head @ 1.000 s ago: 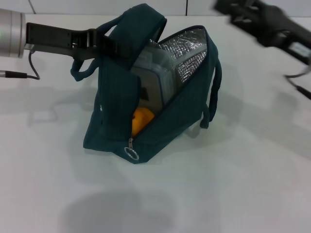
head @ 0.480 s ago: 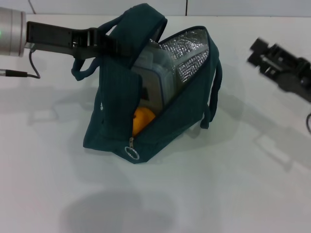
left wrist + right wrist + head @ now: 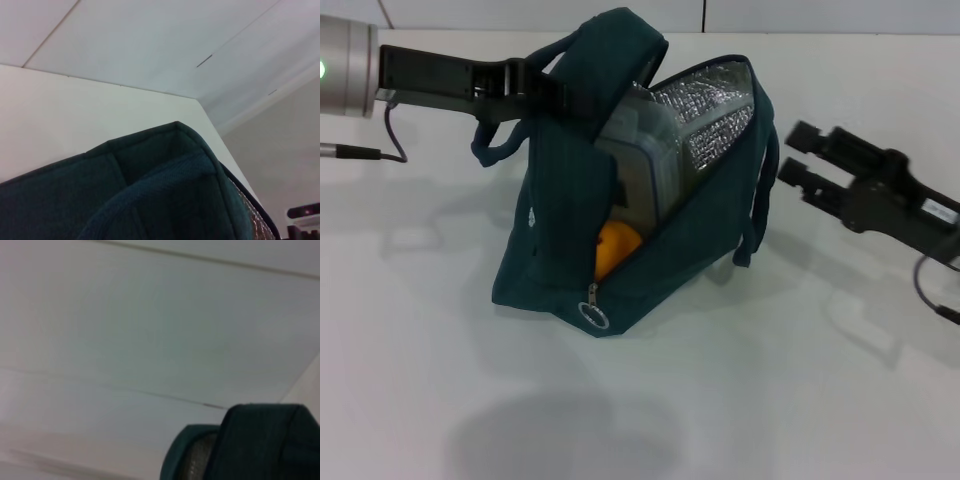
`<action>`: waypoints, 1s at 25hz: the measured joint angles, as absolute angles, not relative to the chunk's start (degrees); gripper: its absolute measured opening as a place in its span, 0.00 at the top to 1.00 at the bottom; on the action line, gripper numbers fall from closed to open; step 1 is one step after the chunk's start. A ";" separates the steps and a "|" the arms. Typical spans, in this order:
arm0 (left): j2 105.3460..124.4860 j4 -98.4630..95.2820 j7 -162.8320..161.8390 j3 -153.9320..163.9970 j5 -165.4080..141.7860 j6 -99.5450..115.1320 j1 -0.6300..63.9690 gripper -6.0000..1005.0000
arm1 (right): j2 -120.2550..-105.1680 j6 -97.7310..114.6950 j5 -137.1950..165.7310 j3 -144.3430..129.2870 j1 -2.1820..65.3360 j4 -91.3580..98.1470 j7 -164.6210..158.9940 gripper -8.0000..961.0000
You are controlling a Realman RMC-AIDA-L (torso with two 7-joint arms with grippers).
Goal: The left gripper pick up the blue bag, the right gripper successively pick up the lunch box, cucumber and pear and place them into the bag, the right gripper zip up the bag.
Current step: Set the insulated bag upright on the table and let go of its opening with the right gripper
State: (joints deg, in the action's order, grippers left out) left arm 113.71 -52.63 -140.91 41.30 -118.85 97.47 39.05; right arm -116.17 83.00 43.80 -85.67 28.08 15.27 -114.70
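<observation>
The blue bag [image 3: 570,250] stands open on the white table, its silver lining [image 3: 715,110] showing. My left gripper [image 3: 546,95] is shut on the bag's fabric at the top left and holds it up. Inside the bag, the lunch box [image 3: 635,170] stands on edge and the orange pear [image 3: 613,246] lies below it. The cucumber is hidden. A ring pull [image 3: 591,315] hangs at the zipper's low front end. My right gripper [image 3: 792,153] is open and empty, just right of the bag's far handle [image 3: 767,180]. The left wrist view shows bag fabric [image 3: 165,190] with the white table and walls beyond it; the right wrist view shows the bag's top edge and some lining.
The white table [image 3: 740,400] spreads around the bag on all sides. A cable [image 3: 360,152] trails from the left arm at the far left, and another cable [image 3: 930,295] hangs under the right arm.
My right gripper has come down from the back right and moved left, close to the bag's right side. The bag and the left arm have stayed still.
</observation>
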 joint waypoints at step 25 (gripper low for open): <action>113.82 -52.56 -140.65 41.39 -118.83 97.47 40.29 0.95 | -116.19 73.99 43.74 -89.19 35.00 14.76 -116.78 0.32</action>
State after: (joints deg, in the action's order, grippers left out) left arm 113.82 -52.56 -140.65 41.39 -118.83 97.47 40.29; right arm -116.19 73.99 43.74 -89.19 35.00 14.76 -116.78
